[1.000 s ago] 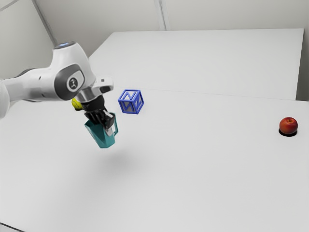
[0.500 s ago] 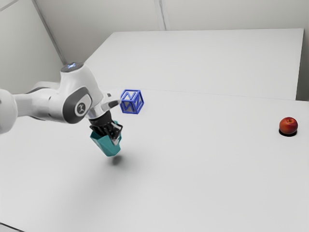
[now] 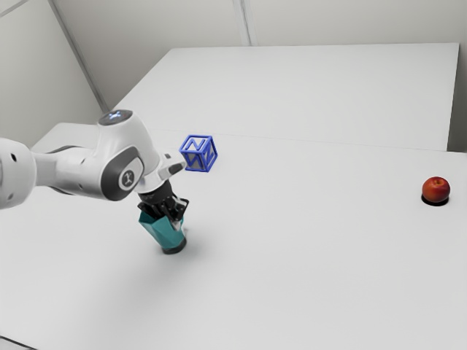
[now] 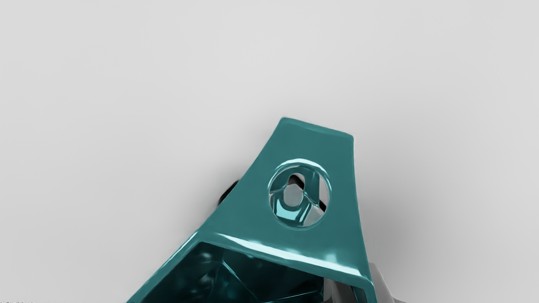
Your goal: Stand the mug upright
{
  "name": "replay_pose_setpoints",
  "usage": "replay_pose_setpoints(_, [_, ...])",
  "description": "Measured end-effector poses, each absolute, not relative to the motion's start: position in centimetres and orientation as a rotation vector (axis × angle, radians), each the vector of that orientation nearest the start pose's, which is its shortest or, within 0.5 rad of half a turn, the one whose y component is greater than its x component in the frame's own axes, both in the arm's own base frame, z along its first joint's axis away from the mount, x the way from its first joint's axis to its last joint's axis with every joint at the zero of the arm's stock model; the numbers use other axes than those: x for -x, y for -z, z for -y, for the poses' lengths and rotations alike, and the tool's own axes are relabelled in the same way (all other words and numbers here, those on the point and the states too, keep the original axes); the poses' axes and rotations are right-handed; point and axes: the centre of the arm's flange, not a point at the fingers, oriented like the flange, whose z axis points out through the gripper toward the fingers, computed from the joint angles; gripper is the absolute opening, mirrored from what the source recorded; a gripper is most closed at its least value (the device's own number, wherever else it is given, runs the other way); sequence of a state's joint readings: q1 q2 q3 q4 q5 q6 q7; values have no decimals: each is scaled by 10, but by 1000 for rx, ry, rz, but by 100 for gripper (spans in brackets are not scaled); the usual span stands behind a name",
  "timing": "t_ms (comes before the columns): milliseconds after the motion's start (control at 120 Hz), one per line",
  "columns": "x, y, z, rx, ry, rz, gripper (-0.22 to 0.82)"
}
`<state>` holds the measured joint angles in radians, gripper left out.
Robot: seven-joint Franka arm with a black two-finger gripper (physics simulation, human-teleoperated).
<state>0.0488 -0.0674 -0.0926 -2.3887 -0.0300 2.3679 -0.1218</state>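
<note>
Teal faceted mug (image 3: 162, 232) held by its wall in the black two-finger gripper (image 3: 176, 222), mouth tilted toward the exterior view's left, base close to the white table (image 3: 292, 277), blue-edged cube (image 3: 198, 154) and red apple (image 3: 436, 189) apart.

My pincer (image 3: 174, 217) had bare table (image 3: 306, 240) to cross toward the exterior view's right, short of the apple (image 3: 435, 189), while the blue block (image 3: 196, 155) blocked the side away from that camera.

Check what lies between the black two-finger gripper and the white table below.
The glossy teal faceted mug, tilted, lies between the black two-finger gripper and the white table; the exterior view shows this.
</note>
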Motion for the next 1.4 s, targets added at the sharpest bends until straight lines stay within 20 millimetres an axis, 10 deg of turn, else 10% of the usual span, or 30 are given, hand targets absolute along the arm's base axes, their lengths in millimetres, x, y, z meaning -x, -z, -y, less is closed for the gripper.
replay_pose_setpoints(358, [-492, -338, 22, 3153, 47, 235, -17])
replay_pose_setpoints(567, [-493, -344, 24, 3162, 73, 254, 2])
replay_pose_setpoints(1400, [-495, -443, 44, 3172, 266, 199, 54])
